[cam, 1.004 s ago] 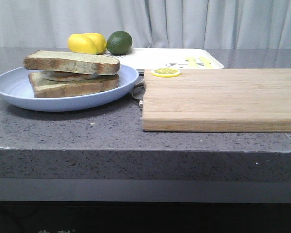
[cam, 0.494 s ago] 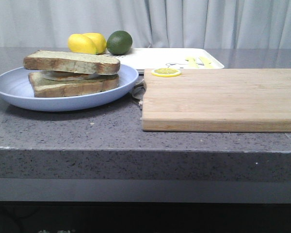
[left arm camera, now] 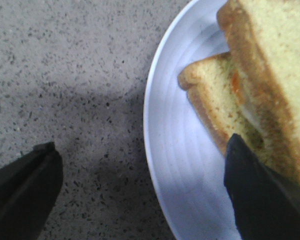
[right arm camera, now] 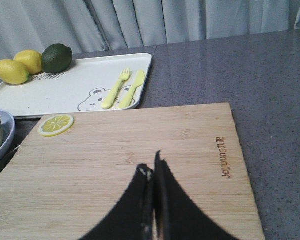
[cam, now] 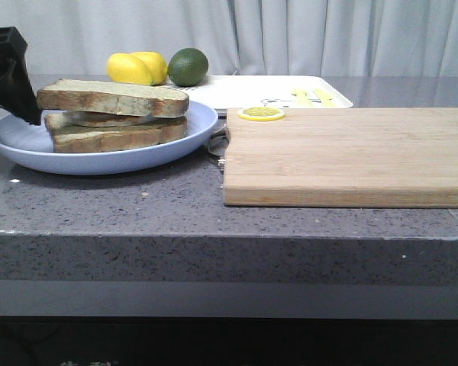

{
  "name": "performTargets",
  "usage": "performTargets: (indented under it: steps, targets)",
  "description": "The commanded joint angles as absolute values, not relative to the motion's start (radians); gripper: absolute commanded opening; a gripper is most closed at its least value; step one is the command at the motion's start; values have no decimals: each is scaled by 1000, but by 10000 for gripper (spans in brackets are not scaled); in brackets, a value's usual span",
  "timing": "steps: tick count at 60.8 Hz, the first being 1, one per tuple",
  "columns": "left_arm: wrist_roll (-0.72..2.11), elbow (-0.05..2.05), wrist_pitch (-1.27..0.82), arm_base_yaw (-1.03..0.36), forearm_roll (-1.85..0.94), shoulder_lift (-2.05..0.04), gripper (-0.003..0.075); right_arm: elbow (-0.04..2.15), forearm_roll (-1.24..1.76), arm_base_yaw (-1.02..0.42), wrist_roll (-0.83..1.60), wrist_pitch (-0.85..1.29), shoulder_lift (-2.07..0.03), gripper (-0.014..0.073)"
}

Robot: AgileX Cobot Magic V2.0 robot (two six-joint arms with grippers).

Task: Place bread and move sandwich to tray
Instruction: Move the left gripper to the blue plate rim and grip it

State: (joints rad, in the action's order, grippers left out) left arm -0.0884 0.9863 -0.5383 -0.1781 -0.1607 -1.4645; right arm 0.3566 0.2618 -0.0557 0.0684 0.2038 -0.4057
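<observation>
- The sandwich (cam: 113,116) is seen stacked on the pale blue plate (cam: 99,162), well apart from the white tray (cam: 244,91) behind the cutting board (cam: 351,152).
- The left hand (left arm camera: 140,185) is held released, one finger (left arm camera: 255,195) over the plate by the lower slice, the other over the surface (left arm camera: 65,75).
- The whole stack should be straddled and squeezed gently, lest the egg be pushed out.
- The right hand (right arm camera: 153,172) is clenched on nothing above the board.

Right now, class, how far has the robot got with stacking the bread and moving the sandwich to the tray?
Done: the bread sits on top, so the sandwich is stacked on the blue plate. In hand: the open left hand straddles the plate's rim. Left: gripping and carrying it to the tray. The right hand is shut above the cutting board.
</observation>
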Motion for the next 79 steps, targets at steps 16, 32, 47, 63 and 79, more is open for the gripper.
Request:
performTargets:
  steps: [16,32,47,63,79]
  targets:
    - [-100,1020,-499,-185,-172,-1455,629,384,269,-52,75,120,-408,-68]
    - [-100,1020,-499,-185,-176,-1455,445,384,269,-52,75,121,-408,-68]
    - [-100,1019,-495,-185,-176,-1455,386,384,269,-52,75,121,-408,-68]
    - [-100,1019,-492,-185,-195,-1490,386,384,269,-52,75,120,-408,-68]
    - [-100,1019,-492,-185,-195,-1492,208,384,269,-52,75,120,-408,-68]
